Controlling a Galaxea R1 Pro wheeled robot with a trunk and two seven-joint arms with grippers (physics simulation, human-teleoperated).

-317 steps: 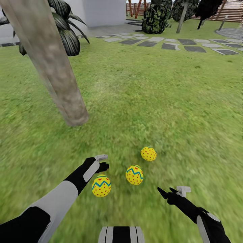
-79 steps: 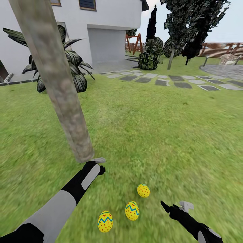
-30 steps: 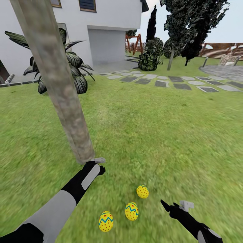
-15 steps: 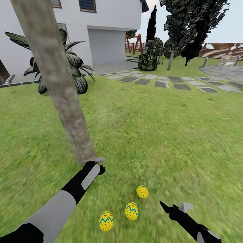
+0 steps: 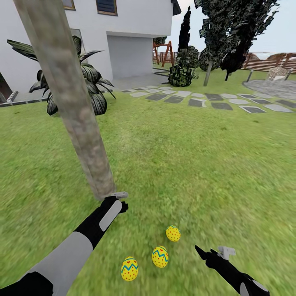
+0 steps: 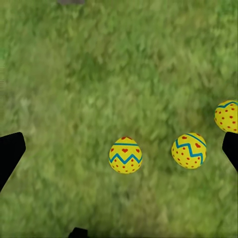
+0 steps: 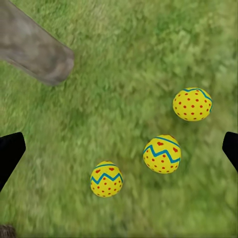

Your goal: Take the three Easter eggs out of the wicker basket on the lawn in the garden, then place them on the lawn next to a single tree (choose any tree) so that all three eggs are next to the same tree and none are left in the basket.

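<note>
The lawn (image 5: 197,164) carries all three Easter eggs (image 5: 160,257), which lie free on the grass in a loose row just in front of the tree (image 5: 70,102), near the foot of its trunk. By this layout the placing appears complete; the step in hand is judged to be a clean withdrawal, best done by lifting both arms straight up and away so that no egg is nudged and rolls off. The left gripper (image 5: 117,201) hovers near the trunk base, fingers spread wide and empty, as the left wrist view shows. The right gripper (image 5: 211,253) hangs just beside the eggs, likewise wide and empty. Around: a white house (image 5: 123,33), dark conical trees (image 5: 234,33), a broad-leaved plant (image 5: 88,90) and a stepping-stone path (image 5: 213,98), all well apart. Nothing obstructs.
</note>
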